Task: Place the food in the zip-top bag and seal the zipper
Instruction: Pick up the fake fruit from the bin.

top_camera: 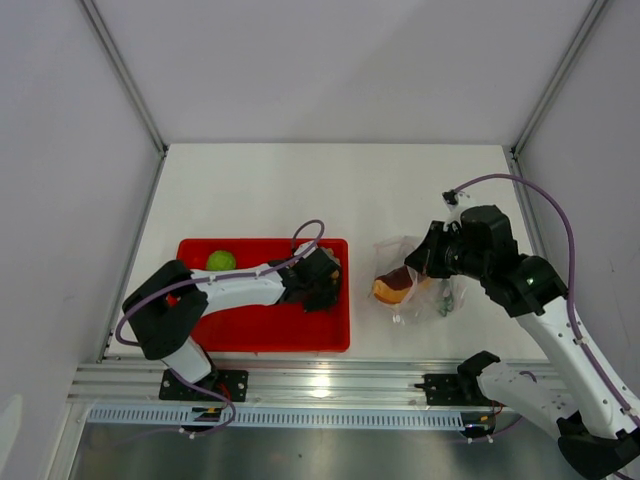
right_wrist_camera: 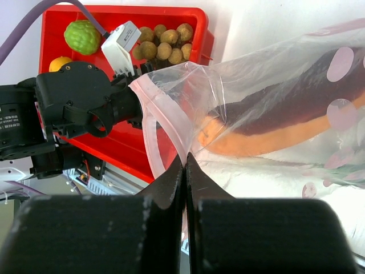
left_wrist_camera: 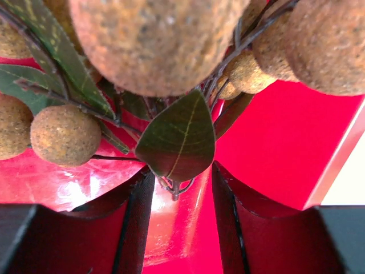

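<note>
Pale walls and aluminium posts closed in the white table, on which a red tray sat to the left and the zip-top bag to the right, well apart from the tray.

The right gripper was pinched tight on the bag's rim. It held the mouth lifted and gaping towards the tray, and the zipper was unsealed. Inside lay the chocolate-topped bread roll and, as far as we could tell, the green stalks.

The left gripper was down in the tray with its jaws apart. A leaf and thin twigs of the cluster of small tan balls lay between them, but nothing was gripped yet.

We judged the cluster light and its balls firm, round and likely to roll out of a pinch. The wiry stem where the twigs meet seemed the best place to hold it. The bag film looked soft and slippery, best held at its stiffer rim.

We counted:
- one bag
- one tray
- one bread roll
- one green ball
- one yellow-orange ball
- one cluster, with about eight balls showing in the right wrist view and perhaps more hidden
</note>
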